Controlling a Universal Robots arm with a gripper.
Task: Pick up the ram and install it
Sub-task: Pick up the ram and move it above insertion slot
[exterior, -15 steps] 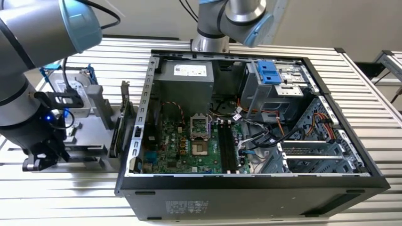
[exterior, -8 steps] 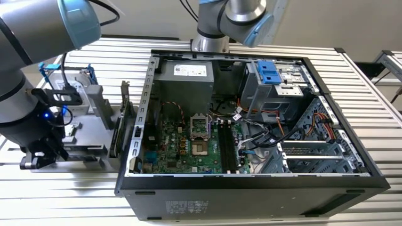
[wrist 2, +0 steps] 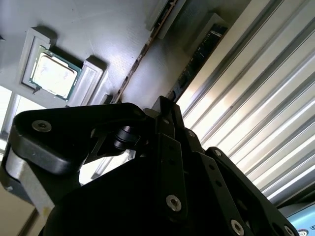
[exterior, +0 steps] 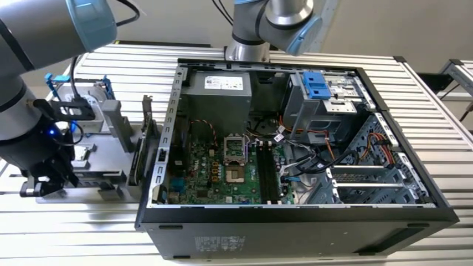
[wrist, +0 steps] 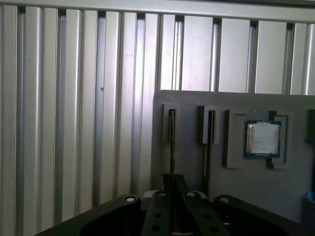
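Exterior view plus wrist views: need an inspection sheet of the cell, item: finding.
Surface: slatted metal table, with a grey parts tray on it.
Job's things: ram stands edge-on in a tray slot; black motherboard slots look empty.
Clutter: second stick, processor chip, drive in blue frame.
Grippers: tool down at the tray, fingers closed on the ram.
Cables: cable bundles inside the open computer case.
Surroundings: arm base behind the case.
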